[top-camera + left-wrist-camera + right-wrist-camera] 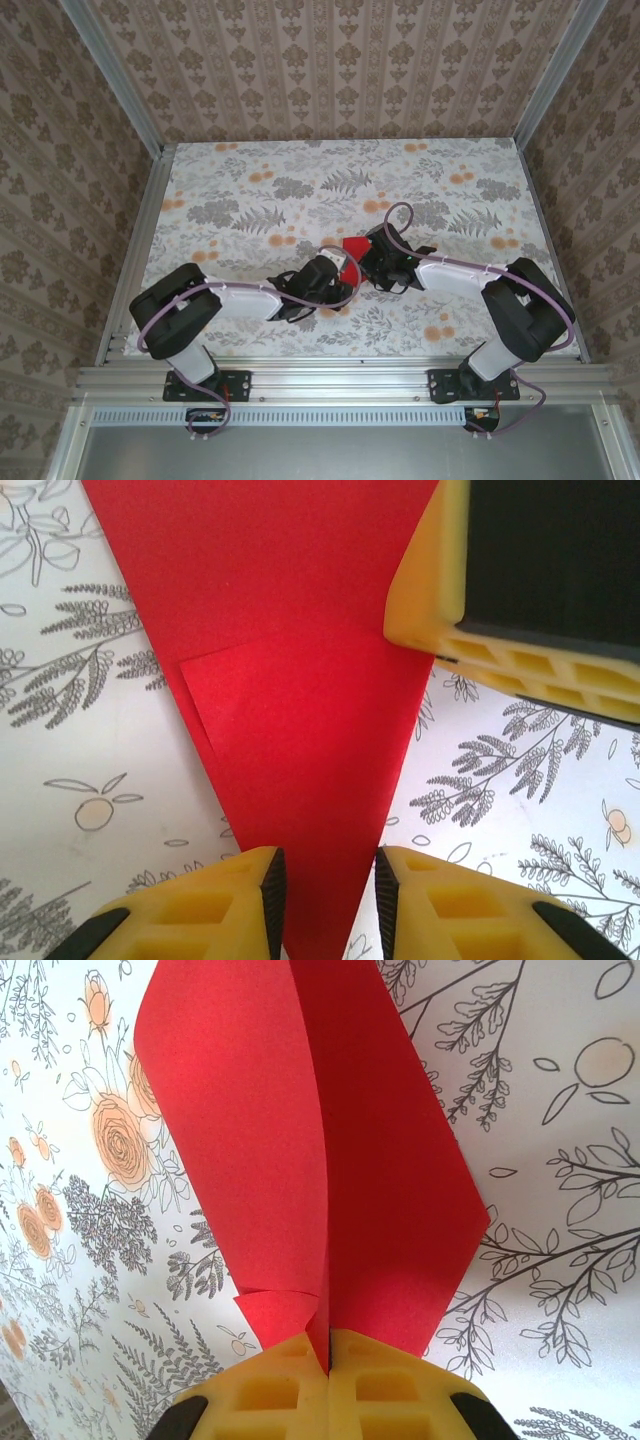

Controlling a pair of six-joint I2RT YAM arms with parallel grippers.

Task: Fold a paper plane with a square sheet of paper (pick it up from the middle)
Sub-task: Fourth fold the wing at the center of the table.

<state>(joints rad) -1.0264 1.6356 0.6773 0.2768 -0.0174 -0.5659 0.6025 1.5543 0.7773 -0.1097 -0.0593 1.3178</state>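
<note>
The square sheet of paper point(352, 247) is bright red and folded into a pointed dart, the shape of the paper plane, held above the middle of the table. My right gripper point(328, 1355) is shut on its centre crease, and the two wings point(250, 1140) spread away from the fingers. My left gripper point(330, 865) is open astride the narrow pointed end point(300, 680); a sliver of table shows between the paper and the right pad. A small folded flap point(240, 695) lies on the paper's face. A yellow right fingertip point(430, 590) stands at the paper's far edge in the left wrist view.
The table point(250, 190) carries a grey-and-orange floral cloth. Patterned walls with aluminium rails point(130, 260) close in the left, right and back sides. Both arms meet near the table's middle, left gripper point(340, 272) beside right gripper point(372, 262).
</note>
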